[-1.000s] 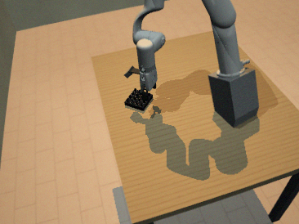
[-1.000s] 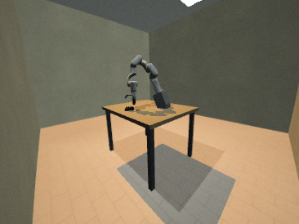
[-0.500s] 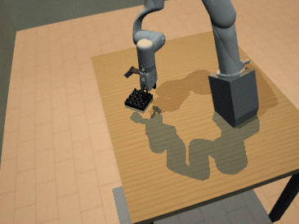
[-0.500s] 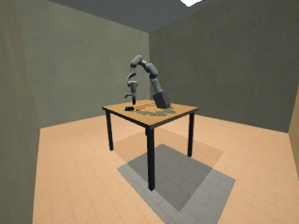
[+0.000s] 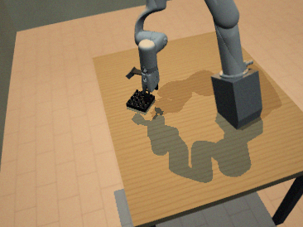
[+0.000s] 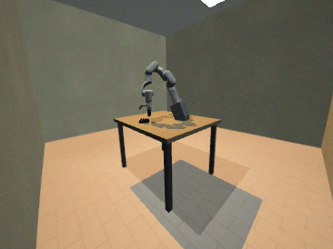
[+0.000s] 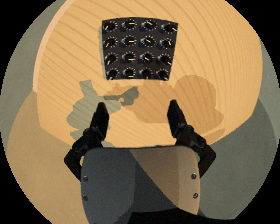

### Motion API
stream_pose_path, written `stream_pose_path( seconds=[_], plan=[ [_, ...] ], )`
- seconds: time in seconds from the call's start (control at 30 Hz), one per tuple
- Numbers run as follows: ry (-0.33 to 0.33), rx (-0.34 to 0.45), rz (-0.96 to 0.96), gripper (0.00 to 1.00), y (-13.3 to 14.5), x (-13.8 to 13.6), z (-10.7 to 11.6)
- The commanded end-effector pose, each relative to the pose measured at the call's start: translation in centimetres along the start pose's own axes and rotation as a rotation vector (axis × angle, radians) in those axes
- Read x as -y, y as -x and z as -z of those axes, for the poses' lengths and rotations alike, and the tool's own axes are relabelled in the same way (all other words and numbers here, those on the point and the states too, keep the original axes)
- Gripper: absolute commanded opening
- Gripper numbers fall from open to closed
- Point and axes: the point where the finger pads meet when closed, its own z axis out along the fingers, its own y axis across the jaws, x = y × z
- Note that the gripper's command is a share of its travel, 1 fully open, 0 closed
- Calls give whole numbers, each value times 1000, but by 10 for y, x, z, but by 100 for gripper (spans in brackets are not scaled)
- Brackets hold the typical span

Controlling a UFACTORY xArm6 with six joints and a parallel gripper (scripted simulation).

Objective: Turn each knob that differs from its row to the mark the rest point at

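Observation:
The black knob box [image 5: 141, 103] [image 6: 144, 121] [image 7: 138, 50] lies flat on the table, near its far left edge in the top view. In the wrist view its top shows knobs in a four-by-four grid. In the second column from the left, the white lines all seem to point right. In the third column, the upper lines point to the lower right. In the outer columns the lines are small, and exact marks, names and the socket cannot be read. My gripper [image 5: 148, 92] [image 6: 149, 114] [image 7: 137, 108] is open and empty, above and to one side of the box.
The wooden table [image 5: 120, 157] [image 6: 168, 136] carries the arm's dark base block [image 5: 237, 99] [image 6: 180, 111], to the right of the box in the top view. Shadows of the arm fall on the table beside the box. The table edge runs close to the box's outer side.

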Motion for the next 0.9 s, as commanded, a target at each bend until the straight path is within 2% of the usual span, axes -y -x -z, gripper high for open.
stream_pose_path(
  seconds=[0.0,0.5,0.87],
  plan=[
    [-1,-2,0,100,-1,1,1],
    [-1,-2,37,100,-3,0,1],
    [2,-2,371,100,-20,-9,5]
  ],
)
